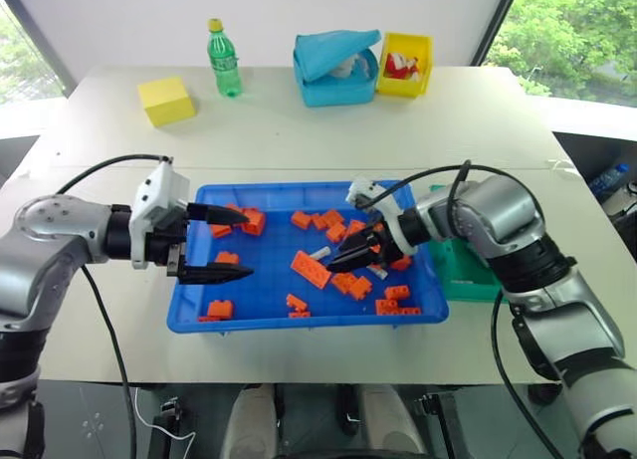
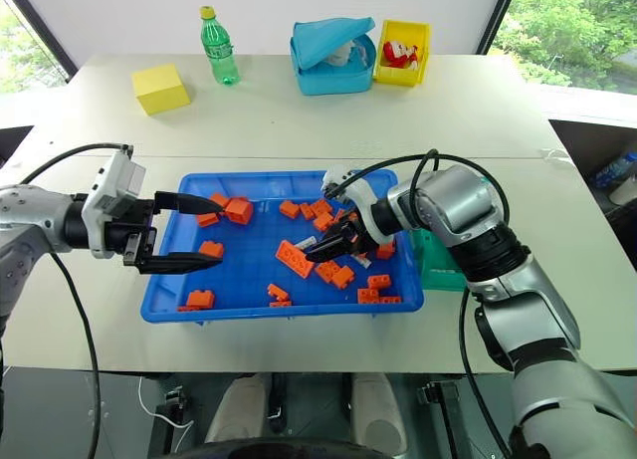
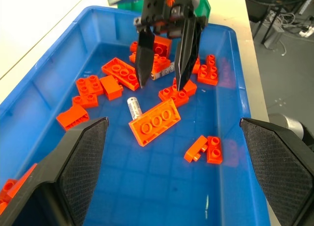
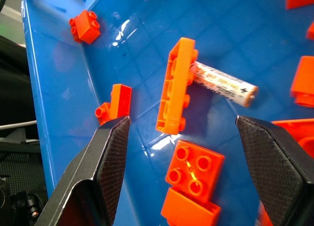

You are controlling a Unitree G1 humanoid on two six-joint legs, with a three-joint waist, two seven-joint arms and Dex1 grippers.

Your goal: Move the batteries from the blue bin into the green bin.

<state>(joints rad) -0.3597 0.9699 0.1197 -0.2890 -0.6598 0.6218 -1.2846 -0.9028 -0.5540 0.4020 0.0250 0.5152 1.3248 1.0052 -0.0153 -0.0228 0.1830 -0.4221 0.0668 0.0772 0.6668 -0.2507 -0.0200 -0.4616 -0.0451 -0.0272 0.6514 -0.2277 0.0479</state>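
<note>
Battery btwn open right claw fingers.

Orange bricks, green bottle, perhaps soda

The two head views look forward and down over the table, taking in the whole blue bin. Both wrist views sit close inside that bin from opposite ends, sharing one long orange brick and one battery.

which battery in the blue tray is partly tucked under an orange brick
The slim white-grey battery with one end under the long flat orange brick; the other battery lies below the right tool.
</note>
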